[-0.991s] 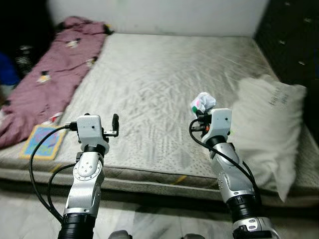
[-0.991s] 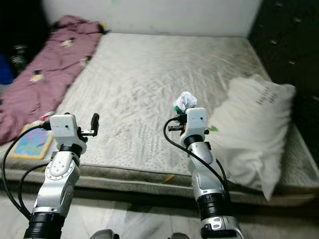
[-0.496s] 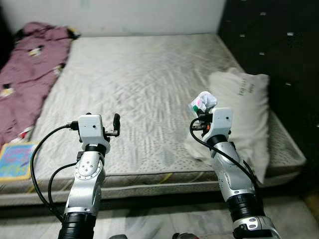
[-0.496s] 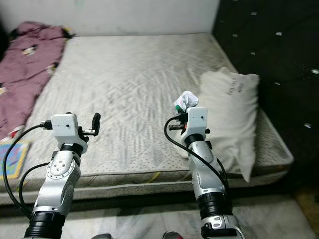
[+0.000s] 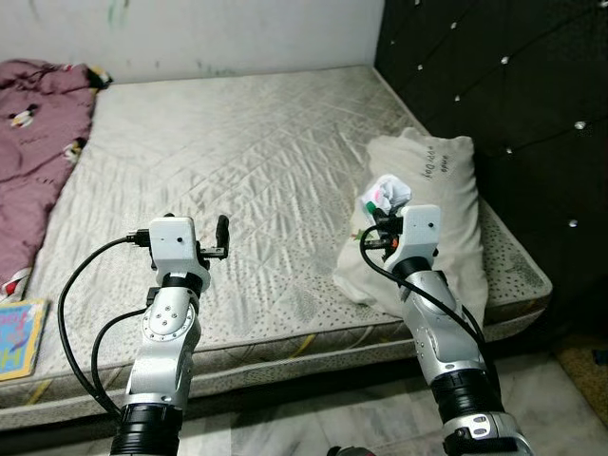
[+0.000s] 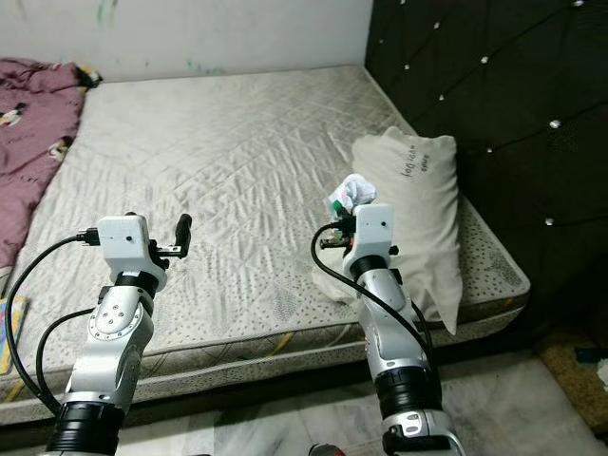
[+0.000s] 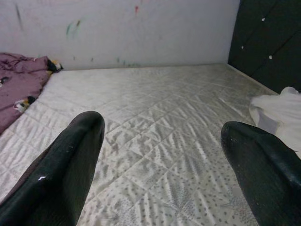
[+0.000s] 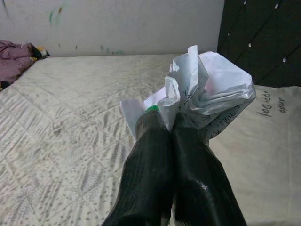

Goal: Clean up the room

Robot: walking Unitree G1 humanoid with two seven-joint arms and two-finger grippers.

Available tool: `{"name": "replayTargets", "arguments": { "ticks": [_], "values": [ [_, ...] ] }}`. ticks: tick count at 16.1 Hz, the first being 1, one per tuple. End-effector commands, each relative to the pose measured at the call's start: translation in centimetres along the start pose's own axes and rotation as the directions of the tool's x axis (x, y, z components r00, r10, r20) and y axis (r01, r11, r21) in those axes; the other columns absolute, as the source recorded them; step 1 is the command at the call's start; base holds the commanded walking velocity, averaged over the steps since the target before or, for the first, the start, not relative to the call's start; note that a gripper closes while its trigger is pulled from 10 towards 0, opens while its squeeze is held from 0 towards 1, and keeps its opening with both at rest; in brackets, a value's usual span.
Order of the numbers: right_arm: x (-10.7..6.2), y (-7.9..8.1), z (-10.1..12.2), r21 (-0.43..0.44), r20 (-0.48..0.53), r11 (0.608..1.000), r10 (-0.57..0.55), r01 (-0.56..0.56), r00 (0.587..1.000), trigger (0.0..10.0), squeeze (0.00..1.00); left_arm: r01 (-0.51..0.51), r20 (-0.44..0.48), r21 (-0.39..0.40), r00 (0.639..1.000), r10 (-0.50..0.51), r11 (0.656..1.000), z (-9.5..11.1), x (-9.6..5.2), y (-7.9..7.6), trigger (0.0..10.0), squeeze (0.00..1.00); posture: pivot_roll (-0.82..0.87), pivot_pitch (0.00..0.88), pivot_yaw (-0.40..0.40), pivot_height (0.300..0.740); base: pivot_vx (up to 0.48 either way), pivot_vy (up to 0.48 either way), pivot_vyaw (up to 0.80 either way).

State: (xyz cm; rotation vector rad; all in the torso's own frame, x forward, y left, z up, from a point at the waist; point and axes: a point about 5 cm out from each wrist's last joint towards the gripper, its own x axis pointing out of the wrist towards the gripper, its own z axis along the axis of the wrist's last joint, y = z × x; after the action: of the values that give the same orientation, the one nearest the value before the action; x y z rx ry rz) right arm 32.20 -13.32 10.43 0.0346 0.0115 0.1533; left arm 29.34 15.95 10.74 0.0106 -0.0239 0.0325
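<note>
Above the near edge of a bare quilted mattress (image 5: 256, 161), both silver arms are raised side by side. At the robot's right, the right gripper (image 8: 171, 123) has its two black fingers (image 8: 195, 165) pressed together on a crumpled wad of white paper (image 8: 207, 89) with a bit of green showing at the pinch; the wad is held up in the air in front of a white pillow (image 5: 437, 190) that lies on the mattress against a dark tufted headboard (image 5: 503, 95). The pillow bears a few small printed letters near its upper end. The left gripper (image 7: 162, 136) hovers over the mattress with its fingers (image 7: 70, 160) spread wide apart and nothing between them. Well to the robot's left, a purple blanket (image 5: 33, 142) with small cartoon prints is heaped along the left side of the mattress, and a colourful flat book (image 5: 19, 328) lies at the near left corner. A pale wall (image 5: 218, 33) with faint scribbles closes off the far end of the bed.
</note>
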Motion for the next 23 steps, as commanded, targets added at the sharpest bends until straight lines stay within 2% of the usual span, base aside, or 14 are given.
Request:
{"name": "replayTargets", "arguments": {
  "ticks": [1, 8, 23],
  "values": [
    [0.3, 0.0, 0.35, -0.004, 0.003, 1.0, 0.004, -0.004, 1.0, 10.0, 0.0, 0.003, 0.002, -0.003, 1.0, -0.003, 1.0, 0.24, 0.18, 0.01, 10.0, 0.0, 0.01, 0.0, 0.028, 0.74, 0.0, 0.0, -0.8],
    [0.49, 0.18, 0.36, -0.008, 0.006, 1.0, 0.015, -0.015, 1.0, 10.0, 0.0, 0.002, 0.003, 0.0, 1.0, -0.002, 1.0, 0.22, 0.2, 0.03, 10.0, 0.0, 0.02, 0.0, 0.026, 0.74, 0.0, 0.0, -0.76],
    [0.68, 0.07, 0.47, -0.009, 0.007, 1.0, 0.018, -0.018, 1.0, 10.0, 0.0, 0.008, 0.013, -0.018, 1.0, -0.008, 1.0, 0.39, 0.36, -0.17, 10.0, 0.0, 0.01, 0.0, 0.022, 0.74, 0.0, 0.048, -0.03]
  ]
}}
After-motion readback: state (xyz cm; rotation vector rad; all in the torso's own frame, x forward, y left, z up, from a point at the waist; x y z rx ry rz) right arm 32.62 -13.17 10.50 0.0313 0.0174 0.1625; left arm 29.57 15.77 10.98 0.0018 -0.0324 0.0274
